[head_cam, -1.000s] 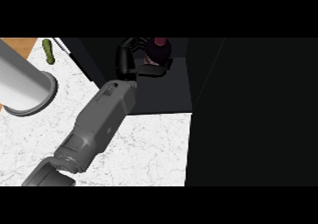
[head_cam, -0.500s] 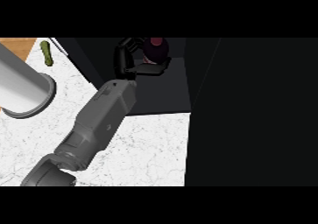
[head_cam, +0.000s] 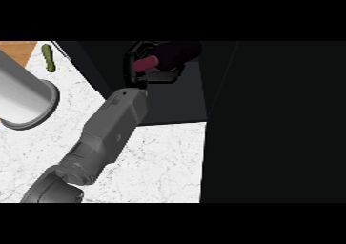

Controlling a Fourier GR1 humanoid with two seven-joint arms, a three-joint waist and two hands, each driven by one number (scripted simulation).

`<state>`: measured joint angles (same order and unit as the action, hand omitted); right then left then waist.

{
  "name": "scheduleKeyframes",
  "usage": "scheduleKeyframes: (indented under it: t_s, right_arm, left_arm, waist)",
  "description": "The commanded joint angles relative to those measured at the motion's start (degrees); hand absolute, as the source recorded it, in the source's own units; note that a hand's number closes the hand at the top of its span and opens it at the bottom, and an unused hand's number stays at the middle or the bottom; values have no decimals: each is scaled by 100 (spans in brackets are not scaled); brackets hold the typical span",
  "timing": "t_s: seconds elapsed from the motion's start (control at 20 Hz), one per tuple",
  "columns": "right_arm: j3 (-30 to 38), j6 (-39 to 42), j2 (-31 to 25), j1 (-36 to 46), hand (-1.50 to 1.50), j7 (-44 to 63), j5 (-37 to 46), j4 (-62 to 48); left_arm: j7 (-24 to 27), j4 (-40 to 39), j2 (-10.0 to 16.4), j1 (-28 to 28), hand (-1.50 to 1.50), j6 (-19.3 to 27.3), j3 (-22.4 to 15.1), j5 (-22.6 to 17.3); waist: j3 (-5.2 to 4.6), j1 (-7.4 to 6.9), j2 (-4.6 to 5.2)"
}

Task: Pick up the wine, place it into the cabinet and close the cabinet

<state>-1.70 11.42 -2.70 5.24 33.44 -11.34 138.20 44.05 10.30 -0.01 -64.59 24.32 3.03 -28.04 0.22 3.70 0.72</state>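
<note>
Near: white marble counter [head_cam: 154, 162], with a pale grey cylinder [head_cam: 20, 95] at 9 o'clock. The grey right forearm [head_cam: 116, 128] crosses the front lip of the dark cabinet [head_cam: 179, 102] toward 12 o'clock.

The right hand [head_cam: 156, 76] has its black fingers clamped round the dark red wine bottle [head_cam: 177, 50]. The bottle is inside the opening and tilted; whether it touches the floor, I cannot tell.

Judgement: seat the bottle first, then uncurl and back out along the forearm's line. The side wall lies close at 11 o'clock. The tall black panel [head_cam: 281, 124] at 3 o'clock, probably the door, needs swing room.

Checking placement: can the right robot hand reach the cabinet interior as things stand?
Probably yes: the right robot hand, curled round the wine, sits inside the dark cabinet with nothing blocking it.
</note>
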Motion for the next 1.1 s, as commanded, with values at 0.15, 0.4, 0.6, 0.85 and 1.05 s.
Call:
scheduleKeyframes:
  t_s: [0.15, 0.4, 0.6, 0.85, 1.05]
  right_arm:
    - [24, 71, -45, -347, -150, 138, -393, 548]
    - [3, 68, 41, -295, -150, -197, -209, 200]
    - [114, 146, -54, -311, -150, -175, -367, 207]
    - [-60, -61, 0, -141, -150, 65, -163, 322]
    - [-196, 84, 22, -374, -150, -93, -166, 452]
  left_arm:
    - [-245, -355, 117, -149, -150, 378, 40, 85]
    - [-91, -488, 294, 76, -150, 179, -30, 221]
    - [33, -625, 15, 174, -150, 498, -119, 361]
    - [305, -505, 2, 401, -150, 441, -26, 292]
    - [385, -460, 309, 401, -150, 293, 120, 230]
  waist:
    - [-22, -28, 21]
    - [-22, -16, 54]
    - [-22, 38, 71]
    - [-30, -6, 50]
    - [-31, 71, 84]
